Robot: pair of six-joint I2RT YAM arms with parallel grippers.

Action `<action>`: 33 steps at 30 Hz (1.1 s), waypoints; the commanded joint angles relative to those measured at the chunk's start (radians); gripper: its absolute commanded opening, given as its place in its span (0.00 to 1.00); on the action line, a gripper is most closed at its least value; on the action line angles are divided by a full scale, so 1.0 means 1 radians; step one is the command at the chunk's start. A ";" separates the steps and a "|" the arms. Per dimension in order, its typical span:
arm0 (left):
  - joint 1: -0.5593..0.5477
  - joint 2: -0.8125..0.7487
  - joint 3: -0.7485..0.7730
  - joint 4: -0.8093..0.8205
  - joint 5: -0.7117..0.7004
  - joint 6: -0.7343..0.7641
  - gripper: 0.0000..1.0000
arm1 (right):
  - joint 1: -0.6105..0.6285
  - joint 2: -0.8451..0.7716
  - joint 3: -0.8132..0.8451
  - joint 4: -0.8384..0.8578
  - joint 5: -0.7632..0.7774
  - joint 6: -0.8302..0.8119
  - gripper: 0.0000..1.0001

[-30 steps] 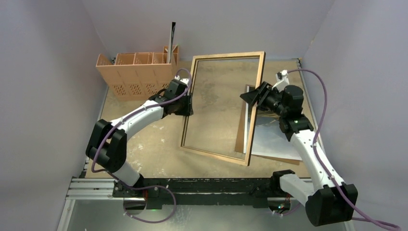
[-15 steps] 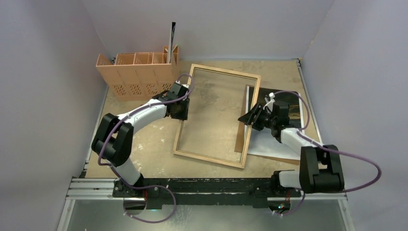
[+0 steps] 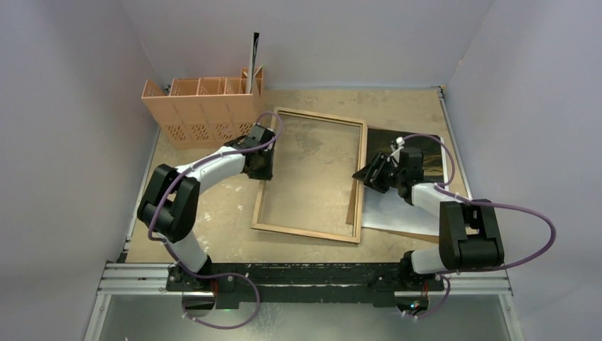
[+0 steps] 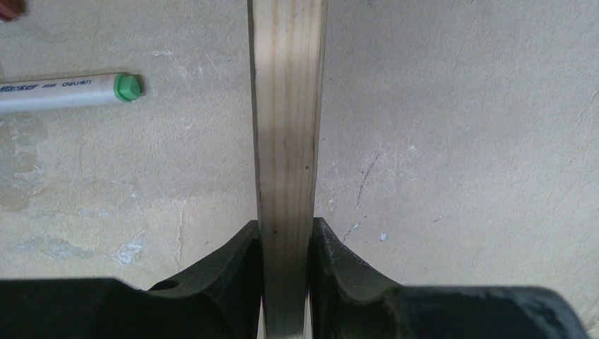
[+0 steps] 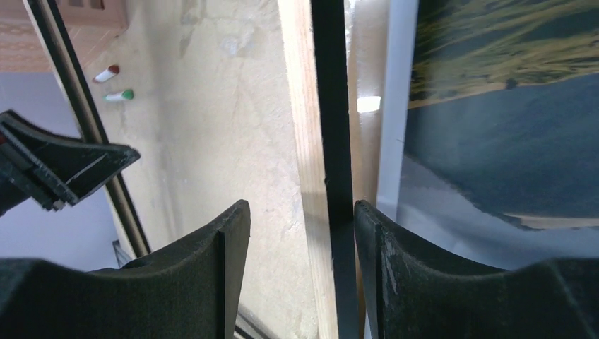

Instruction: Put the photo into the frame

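Observation:
The frame (image 3: 319, 115) is about level a little above the table, wood-coloured back up, its pane showing the table through it. My left gripper (image 3: 266, 165) is shut on the frame's left rail; the left wrist view shows both fingers (image 4: 240, 261) pressed on the wood rail (image 4: 286, 106). My right gripper (image 3: 363, 175) is at the right rail with its jaws open around it (image 5: 302, 212). There the right finger (image 5: 395, 261) touches the rail's black edge (image 5: 330, 141) and the left finger stands apart. The photo (image 3: 412, 206) lies to the right of the frame and also shows in the right wrist view (image 5: 494, 127).
A brown backing board (image 3: 353, 206) lies under the photo. An orange compartment rack (image 3: 202, 106) stands at the back left with a thin dark upright piece (image 3: 254, 50) in it. A green-capped marker (image 4: 70, 90) lies left of the frame; a red-capped one (image 5: 107, 73) lies nearby.
The frame has come down from a raised, tilted position to about level a little above the table. Both arms have lowered with it. The photo and board have not moved.

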 commanded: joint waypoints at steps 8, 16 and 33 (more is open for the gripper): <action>0.008 -0.008 0.034 -0.048 -0.038 -0.055 0.00 | -0.005 0.011 0.090 -0.126 0.155 -0.053 0.52; 0.007 -0.070 -0.006 -0.040 -0.043 -0.061 0.00 | -0.006 0.014 0.114 -0.121 0.225 -0.048 0.31; 0.007 -0.156 -0.084 -0.065 -0.080 -0.054 0.00 | 0.006 0.187 0.210 -0.037 0.184 0.002 0.07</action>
